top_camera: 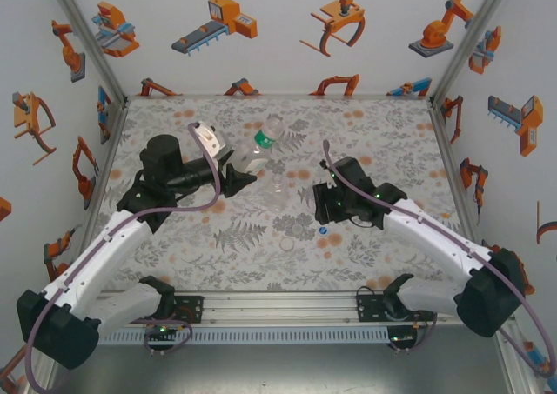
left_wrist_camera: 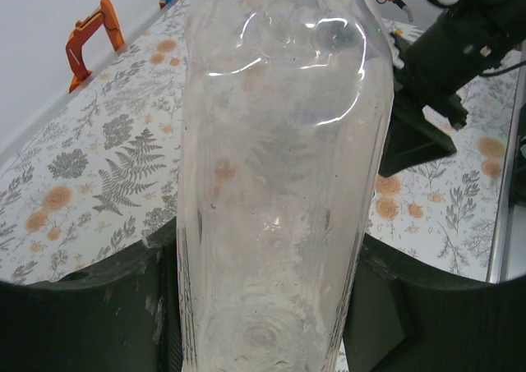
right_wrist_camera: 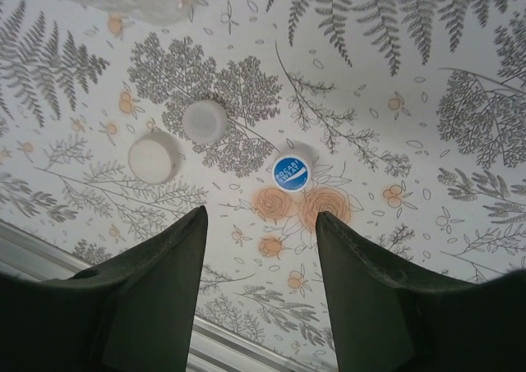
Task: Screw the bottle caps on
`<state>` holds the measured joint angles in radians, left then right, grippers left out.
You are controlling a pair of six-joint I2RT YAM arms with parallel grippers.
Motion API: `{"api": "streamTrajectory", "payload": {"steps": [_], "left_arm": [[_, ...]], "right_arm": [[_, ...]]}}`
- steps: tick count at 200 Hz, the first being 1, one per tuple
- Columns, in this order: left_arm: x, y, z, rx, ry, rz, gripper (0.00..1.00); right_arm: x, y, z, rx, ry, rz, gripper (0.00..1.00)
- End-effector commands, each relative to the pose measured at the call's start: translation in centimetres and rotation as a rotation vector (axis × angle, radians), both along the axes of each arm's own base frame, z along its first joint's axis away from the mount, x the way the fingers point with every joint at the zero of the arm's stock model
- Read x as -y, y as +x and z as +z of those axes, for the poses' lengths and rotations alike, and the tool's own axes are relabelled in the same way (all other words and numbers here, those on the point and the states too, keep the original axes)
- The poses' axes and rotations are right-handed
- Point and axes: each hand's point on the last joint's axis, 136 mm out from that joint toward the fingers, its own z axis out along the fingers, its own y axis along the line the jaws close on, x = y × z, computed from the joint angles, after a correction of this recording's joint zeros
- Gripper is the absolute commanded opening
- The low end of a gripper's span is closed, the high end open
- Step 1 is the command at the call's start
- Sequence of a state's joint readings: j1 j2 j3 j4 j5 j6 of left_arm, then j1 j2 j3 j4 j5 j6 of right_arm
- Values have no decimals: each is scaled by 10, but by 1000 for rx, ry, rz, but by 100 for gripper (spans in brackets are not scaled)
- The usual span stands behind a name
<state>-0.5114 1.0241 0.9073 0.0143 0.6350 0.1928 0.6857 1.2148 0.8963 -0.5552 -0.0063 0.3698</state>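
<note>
Bottle (left_wrist_camera: 279,183) in left fingers (left_wrist_camera: 90,323), right fingers (right_wrist_camera: 148,298) empty.
Left fingers clamp tight on the clear bottle; right fingers stand apart over the counter (right_wrist_camera: 411,101), a blue cap (right_wrist_camera: 290,173) just ahead, two pale caps (right_wrist_camera: 154,157) beside it.

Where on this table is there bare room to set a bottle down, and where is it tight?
Free: the far-right table between the right arm and back wall; the near strip between the blue cap and front rail. Crowded: the middle, where the left gripper holds a clear bottle and the right gripper hovers by the blue cap and pale caps.
</note>
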Motion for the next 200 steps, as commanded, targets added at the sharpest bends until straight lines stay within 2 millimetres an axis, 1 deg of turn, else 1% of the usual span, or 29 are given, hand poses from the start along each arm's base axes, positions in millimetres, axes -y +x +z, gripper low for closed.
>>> {"api": "streamTrajectory", "payload": {"steps": [1, 20, 30, 40, 65, 102, 119, 135, 200], "left_arm": [[-1, -3, 16, 34, -32, -2, 0], [-2, -3, 17, 41, -32, 0, 0], [-2, -3, 17, 44, -32, 2, 0], [-2, -3, 16, 46, -30, 0, 0], [-2, -3, 16, 44, -32, 0, 0], [-1, -3, 17, 40, -39, -6, 0], [0, -2, 16, 40, -37, -8, 0], [0, 1, 15, 32, -32, 2, 0], [1, 5, 8, 6, -4, 5, 0]], "right_arm": [[-8, 1, 2, -2, -32, -45, 53], [-24, -6, -4, -26, -36, -36, 53], [-33, -12, -9, -29, -46, -19, 47], [-42, -18, -12, -33, -47, -1, 45], [-64, -32, -23, -61, -35, 35, 45], [-87, -39, -34, -74, -67, 75, 45], [-93, -39, -40, -76, -82, 73, 48], [-98, -37, -46, -74, -102, 76, 50], [-113, -37, -71, -105, -130, 93, 49]]}}
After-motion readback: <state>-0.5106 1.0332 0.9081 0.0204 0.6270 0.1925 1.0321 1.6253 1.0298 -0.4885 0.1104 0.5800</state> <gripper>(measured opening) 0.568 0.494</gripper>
